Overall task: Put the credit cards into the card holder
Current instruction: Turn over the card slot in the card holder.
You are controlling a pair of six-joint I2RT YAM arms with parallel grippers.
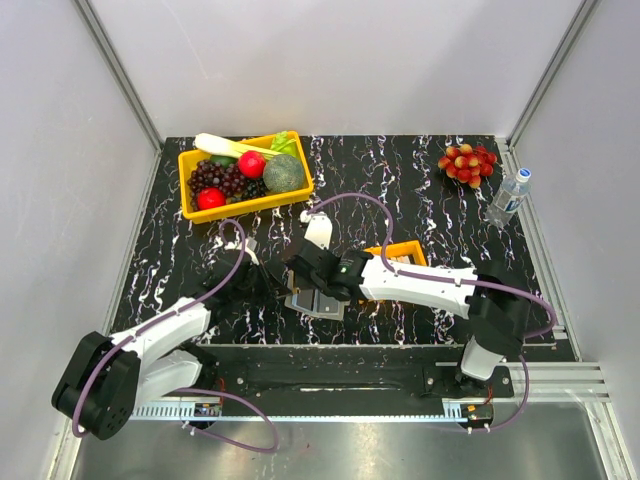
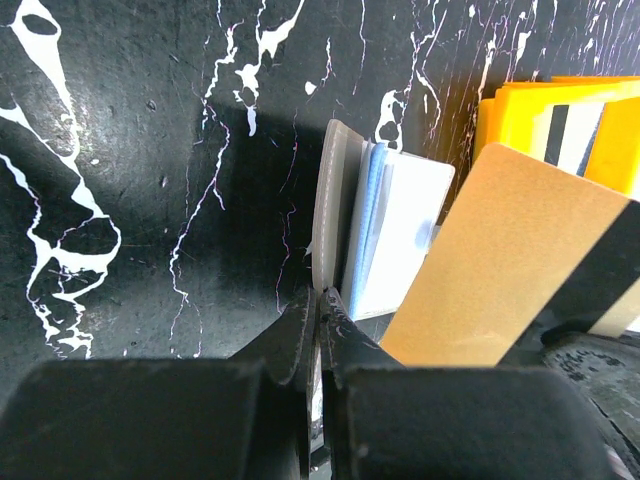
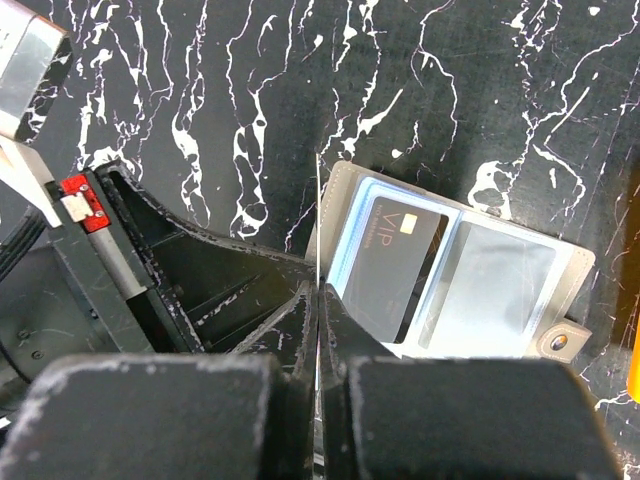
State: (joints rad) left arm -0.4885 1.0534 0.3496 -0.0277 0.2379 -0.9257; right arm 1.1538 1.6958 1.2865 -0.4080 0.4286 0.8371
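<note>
The card holder lies open on the black marbled table, its blue-grey inside facing up. A dark VIP card sits in one pocket and the other, of clear frosted plastic, is empty. My left gripper is shut on the holder's taupe flap, which it holds upright. My right gripper is shut on a tan credit card with a dark stripe. The right wrist view shows this card edge-on, right at the holder's left edge. The two grippers meet over the holder.
A small orange tray with more cards stands just right of the holder, and its wall also shows in the left wrist view. At the back are a yellow bin of fruit and vegetables, a red fruit bunch and a water bottle.
</note>
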